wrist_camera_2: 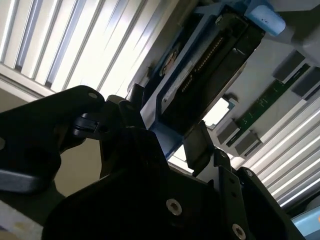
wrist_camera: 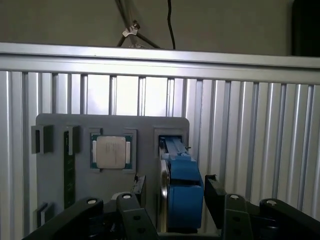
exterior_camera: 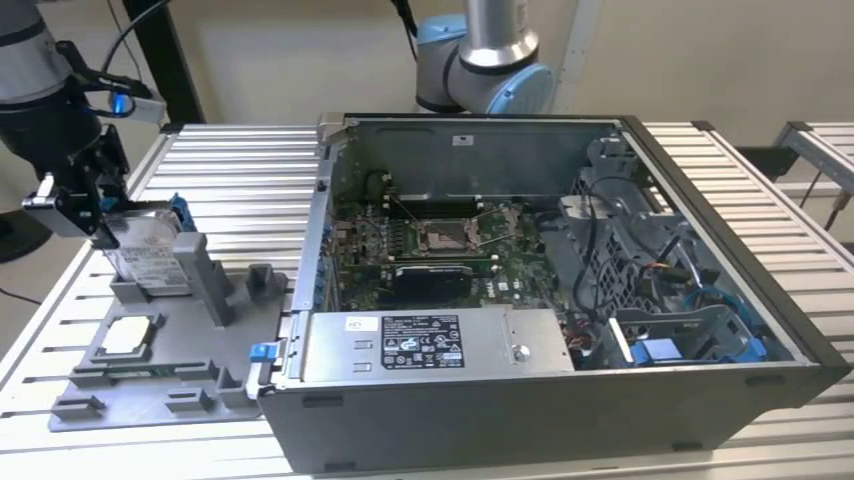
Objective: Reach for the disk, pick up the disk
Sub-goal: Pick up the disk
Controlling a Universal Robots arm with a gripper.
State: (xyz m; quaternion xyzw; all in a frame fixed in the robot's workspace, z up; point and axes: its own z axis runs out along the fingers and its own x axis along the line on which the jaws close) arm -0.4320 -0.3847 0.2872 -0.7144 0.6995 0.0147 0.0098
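The flat rectangular silver-grey metal disk (exterior_camera: 147,255) with a white label and a blue plastic bracket round its edges stands on edge in a slot of a grey plastic fixture tray (exterior_camera: 200,390), at the exterior view's left on the slatted aluminium desk (exterior_camera: 240,170). The black 2-fingered tool (exterior_camera: 100,225) of the arm hangs over the disk's upper end. In both wrist views the tool (wrist_camera: 175,192) (wrist_camera_2: 167,122) straddles the disk (wrist_camera: 182,185) (wrist_camera_2: 200,75), 1 finger on each broad side. It is released: the first wrist view shows a gap between 1 finger (wrist_camera: 140,187) and the metal face, while the other finger sits just beside the blue bracket. The disk rests in its slot, not lifted. A small square silver chip (exterior_camera: 127,335) (wrist_camera: 111,152) lies flat in a recess of the same tray, near the disk but apart from it, and a thin green circuit strip (wrist_camera: 69,170) stands in another slot. At the exterior view's right sits a large open dark grey computer case (exterior_camera: 534,430) with a big grey box bearing a black-and-white sticker (exterior_camera: 427,345) inside.
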